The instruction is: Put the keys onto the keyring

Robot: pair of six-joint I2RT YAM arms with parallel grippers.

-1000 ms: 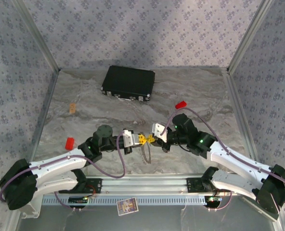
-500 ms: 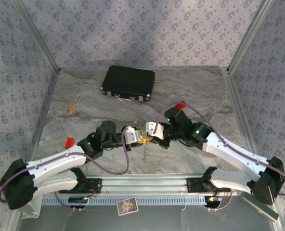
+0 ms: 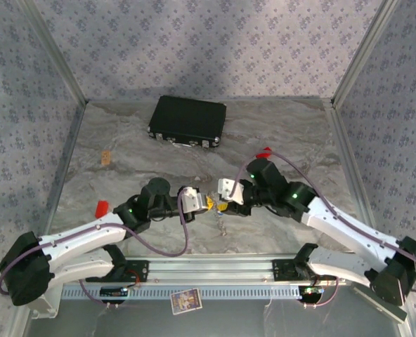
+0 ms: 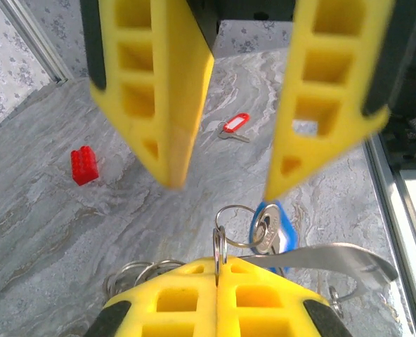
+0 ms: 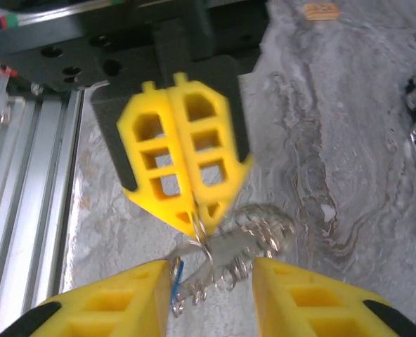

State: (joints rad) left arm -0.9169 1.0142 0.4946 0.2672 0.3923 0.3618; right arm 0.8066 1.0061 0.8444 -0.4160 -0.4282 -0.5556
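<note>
Left wrist view: a red block [image 4: 83, 166] lies on the table. The left gripper [image 4: 217, 270] is clenched on the keyring [image 4: 235, 208], with the blue key [image 4: 270, 235] hanging at it. Facing it, the right gripper [image 4: 222, 186] is released, fingers spread. The red key [image 4: 234, 126] lies well apart, farther off.

The grey marbled table [image 3: 299, 126] carries a black case [image 3: 187, 121] at upper centre, a tan tag [image 3: 106, 157] at left, a red block [image 3: 101, 208] at lower left, and a red-headed key [image 4: 235, 125].
</note>
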